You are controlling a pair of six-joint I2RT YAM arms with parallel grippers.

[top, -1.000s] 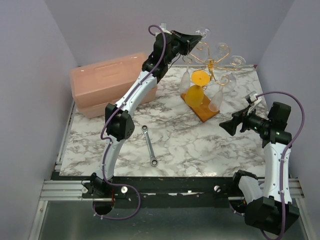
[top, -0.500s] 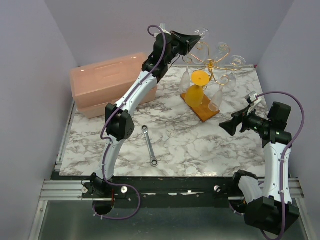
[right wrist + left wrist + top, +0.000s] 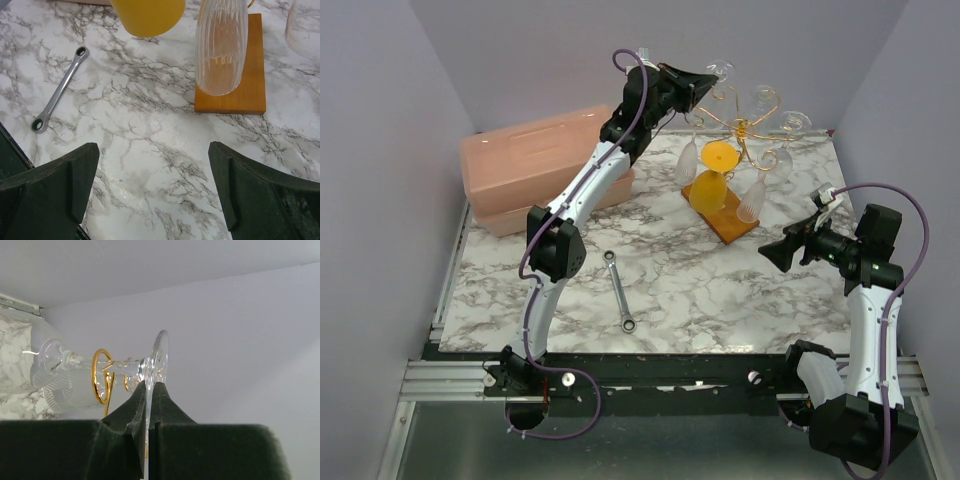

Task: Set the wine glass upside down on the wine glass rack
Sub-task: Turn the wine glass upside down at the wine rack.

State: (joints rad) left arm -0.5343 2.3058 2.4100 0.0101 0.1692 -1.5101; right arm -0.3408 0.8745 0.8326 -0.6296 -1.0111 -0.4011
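Marble tabletop (image 3: 720, 300), closed in by pale lavender walls (image 3: 520, 60) on three sides, is carrying everything. Near its far edge the wine glass (image 3: 60, 380) is hanging bowl-down. Its stem is lying through a gold loop (image 3: 93, 377) of the wine glass rack (image 3: 742, 128), and its foot is sitting uppermost. The left gripper (image 3: 148, 386) is pinching the rim of that foot with its jaws almost closed on the thin glass. It is hanging high over the table, close to the back wall.

On the rack's near side, a yellow glass (image 3: 712, 185) is hanging upside down over the rack's orange-brown base (image 3: 730, 225). A clear ribbed glass (image 3: 222, 45) is hanging over the base's near end, and whether its rim is touching the wood cannot be told. More clear glasses are crowding the curled arms on the right.

To the far left a salmon lidded box (image 3: 535, 165) is sitting against the side wall, with the left arm (image 3: 590, 185) reaching past its right end. A wrench (image 3: 620, 292) is lying mid-table, well apart from the rack.

The right gripper (image 3: 155, 187) is hovering over bare marble on the right, with its jaws spread wide and holding nothing. Open marble is lying between the wrench, the base and this gripper. Behind the rack, little room is showing before the back wall.
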